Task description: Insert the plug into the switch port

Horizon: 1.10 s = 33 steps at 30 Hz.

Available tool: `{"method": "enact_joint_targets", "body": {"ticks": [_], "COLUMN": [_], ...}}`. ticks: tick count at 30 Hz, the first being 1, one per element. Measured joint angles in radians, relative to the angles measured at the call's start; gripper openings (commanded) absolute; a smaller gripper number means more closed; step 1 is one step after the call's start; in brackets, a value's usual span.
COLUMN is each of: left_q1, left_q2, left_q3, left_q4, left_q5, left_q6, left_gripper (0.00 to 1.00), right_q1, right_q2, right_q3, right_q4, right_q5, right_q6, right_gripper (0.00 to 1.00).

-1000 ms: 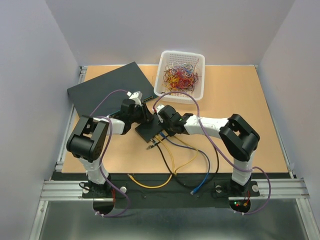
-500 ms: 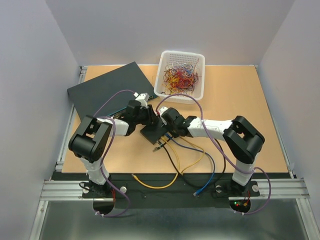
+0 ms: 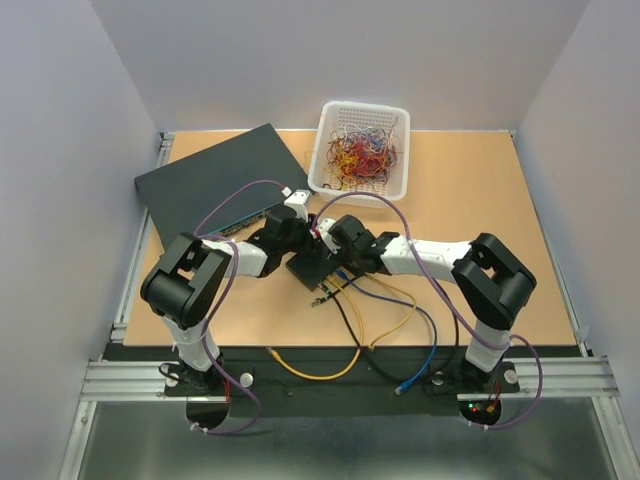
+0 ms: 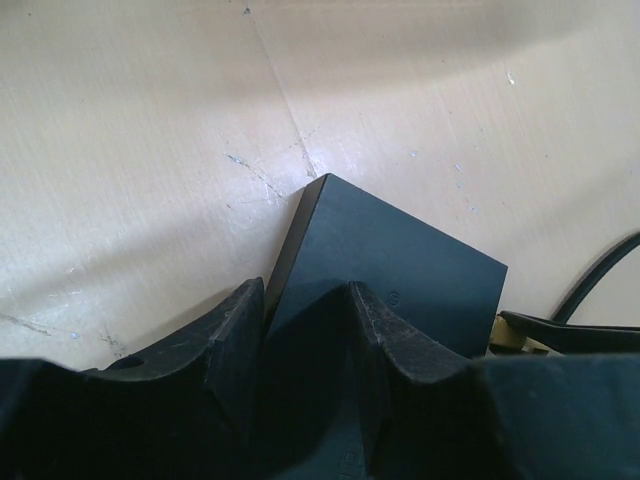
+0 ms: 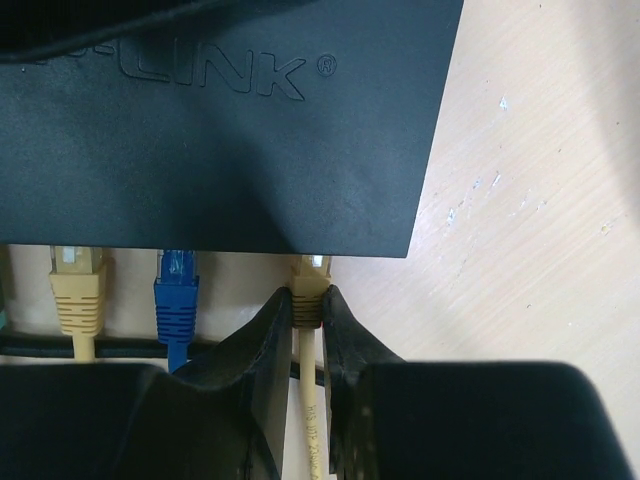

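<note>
The tan surface [image 3: 480, 200] carries a large dark box [image 3: 215, 180] at its far left and a white basket [image 3: 365, 105] of coloured bands at the far middle. Neither matters to this job. The small black switch [image 5: 220, 150] lies at the centre, between my two arms, with its cabled edge facing the near side.

My left end effector [image 4: 305, 295] is partly closed, one finger on each side of the switch's far end, so I judge it is bracing the box. My right end effector [image 5: 308, 300] is nearly closed, pinching the pale yellow plug [image 5: 311, 270] just behind its nose. The plug's cable runs back between the fingers.

The pick-up and line-up look done. The plug points squarely at the switch's edge and its nose meets that edge, at the right end of the row. A yellow plug [image 5: 77, 285] and a blue plug [image 5: 177, 290] sit in the same row to its left — both look seated.

I cannot see the switch port itself, because the top of the case overhangs it, so I cannot tell whether my plug is already home. What seems left is the last push until the latch catches, then letting go.
</note>
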Motion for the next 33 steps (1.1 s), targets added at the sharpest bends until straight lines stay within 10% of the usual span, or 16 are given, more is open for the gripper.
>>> {"method": "enact_joint_targets", "body": {"ticks": [26,33], "left_q1": [0.154,0.198], "left_q2": [-0.047,-0.051], "left_q3": [0.043,0.081], "left_q4": [-0.177,-0.256], "left_q5": [-0.079,-0.103], "left_q6": [-0.024,-0.025], "left_gripper": [0.46,0.46], "right_q1": [0.002,0.003], "right_q2": [0.146,0.211], "right_q3": [0.121,0.203], "right_q4": [0.215,0.254], "right_q5": [-0.019,-0.036], "right_q6": [0.014,0.035], "right_gripper": [0.02,0.48]}}
